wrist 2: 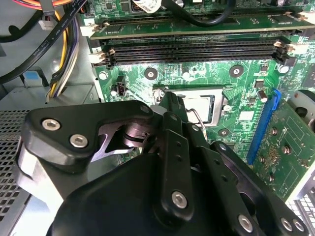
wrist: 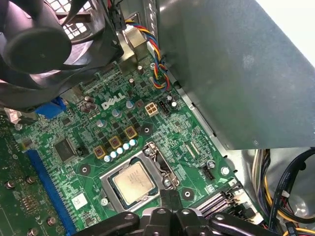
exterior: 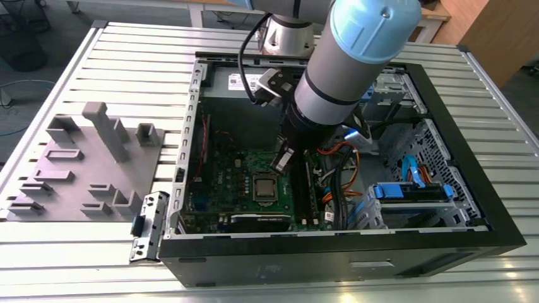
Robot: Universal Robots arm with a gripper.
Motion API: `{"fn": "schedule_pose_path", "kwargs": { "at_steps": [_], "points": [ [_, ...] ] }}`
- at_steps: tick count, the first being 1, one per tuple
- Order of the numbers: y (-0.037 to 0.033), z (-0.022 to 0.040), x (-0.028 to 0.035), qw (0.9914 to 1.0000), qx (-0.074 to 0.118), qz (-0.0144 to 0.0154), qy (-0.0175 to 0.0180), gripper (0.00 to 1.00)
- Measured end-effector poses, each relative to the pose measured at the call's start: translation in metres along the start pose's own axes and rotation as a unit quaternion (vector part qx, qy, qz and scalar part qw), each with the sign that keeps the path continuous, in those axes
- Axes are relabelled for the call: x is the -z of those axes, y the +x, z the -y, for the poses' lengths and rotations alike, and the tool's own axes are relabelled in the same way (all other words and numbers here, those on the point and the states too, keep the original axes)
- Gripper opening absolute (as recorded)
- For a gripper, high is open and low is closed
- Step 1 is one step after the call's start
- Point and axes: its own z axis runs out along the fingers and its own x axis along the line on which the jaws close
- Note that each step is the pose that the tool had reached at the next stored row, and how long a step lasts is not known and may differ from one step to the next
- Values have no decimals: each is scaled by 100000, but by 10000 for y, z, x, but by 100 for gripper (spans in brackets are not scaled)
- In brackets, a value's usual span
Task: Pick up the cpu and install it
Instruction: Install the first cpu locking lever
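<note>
A white printed logo stands on the green motherboard point(wrist: 162, 142) in the first wrist view; other stickers' print stays too small to read.

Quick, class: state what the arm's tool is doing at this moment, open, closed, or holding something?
Tool: fingers together, empty, just above the socket; the cpu sits in the socket.

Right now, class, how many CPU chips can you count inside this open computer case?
1. The cpu lies flat inside the socket frame on the green motherboard, close to the gripper. The arm covers part of the board, so another could be hidden.
</note>
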Motion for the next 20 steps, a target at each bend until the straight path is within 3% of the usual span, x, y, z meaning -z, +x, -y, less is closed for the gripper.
{"fn": "schedule_pose_path", "kwargs": {
  "at_steps": [9, 15, 20],
  "points": [
    [6, 10, -40, 100000, 4, 34, 173, 11],
    [34, 10, -80, 99997, -38, -178, 750, 11],
    [96, 32, -111, 99995, -23, -98, 1015, 11]
  ]
}}
